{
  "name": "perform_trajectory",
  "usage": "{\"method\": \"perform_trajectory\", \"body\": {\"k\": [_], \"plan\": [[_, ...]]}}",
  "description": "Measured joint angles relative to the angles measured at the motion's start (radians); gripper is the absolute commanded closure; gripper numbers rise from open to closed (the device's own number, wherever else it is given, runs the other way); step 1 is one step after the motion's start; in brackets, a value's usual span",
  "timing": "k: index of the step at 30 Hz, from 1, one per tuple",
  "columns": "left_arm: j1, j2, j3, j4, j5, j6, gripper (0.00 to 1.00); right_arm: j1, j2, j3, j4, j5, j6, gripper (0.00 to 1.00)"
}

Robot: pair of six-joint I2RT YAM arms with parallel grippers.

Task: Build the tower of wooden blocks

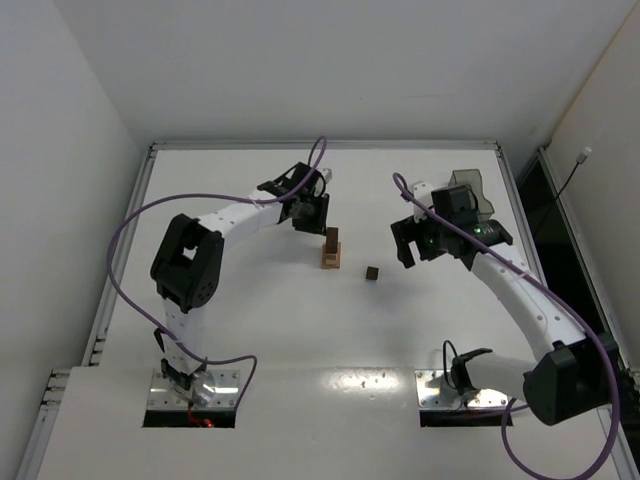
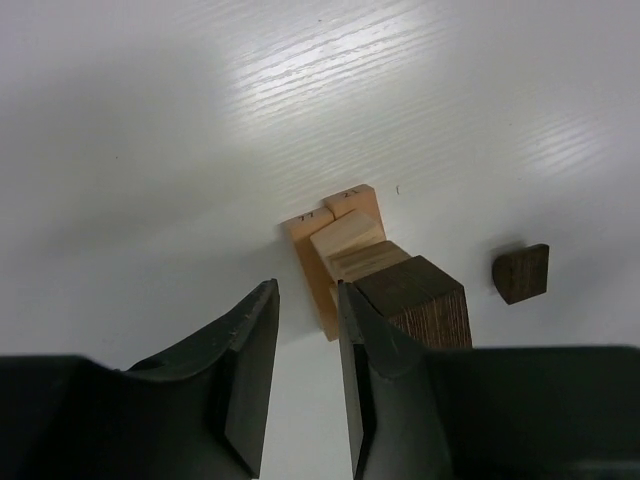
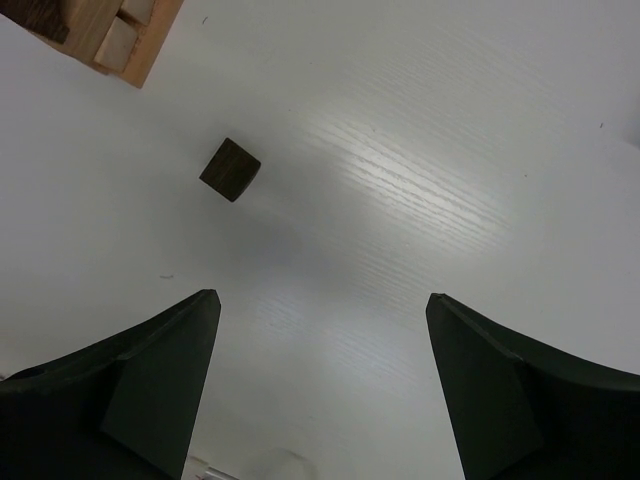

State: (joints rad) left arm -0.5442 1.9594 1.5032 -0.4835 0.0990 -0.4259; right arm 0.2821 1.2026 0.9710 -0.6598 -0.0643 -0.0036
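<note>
A translucent grey plastic bin (image 1: pixel 474 187) sits on the white table (image 1: pixel 280 330), toward its far right corner.

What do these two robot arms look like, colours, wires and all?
The left arm and right arm are alike: white tube-like links joined by chunky black joints, with a purple cable looping loosely alongside each. The left end effector and right end effector are black, each with two dark wedge-shaped fingers. Both arms stand on shiny metal base plates.
</note>
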Motion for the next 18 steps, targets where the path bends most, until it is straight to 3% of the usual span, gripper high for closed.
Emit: {"method": "perform_trajectory", "body": {"k": [11, 13, 14, 18], "plan": [[-0.012, 0.007, 0.006, -0.006, -0.011, 0.0, 0.73, -0.02, -0.011, -0.013, -0.004, -0.041, 0.004, 0.19], [-0.012, 0.007, 0.006, -0.007, -0.032, -0.001, 0.8, -0.021, -0.011, -0.013, -0.004, -0.045, 0.004, 0.19], [-0.012, 0.007, 0.006, -0.008, -0.049, -0.003, 0.89, -0.021, -0.011, -0.013, -0.005, -0.047, 0.004, 0.19], [-0.012, 0.002, -0.018, -0.006, -0.126, -0.013, 1.0, -0.021, -0.011, -0.013, -0.004, -0.053, 0.007, 0.24]]}}
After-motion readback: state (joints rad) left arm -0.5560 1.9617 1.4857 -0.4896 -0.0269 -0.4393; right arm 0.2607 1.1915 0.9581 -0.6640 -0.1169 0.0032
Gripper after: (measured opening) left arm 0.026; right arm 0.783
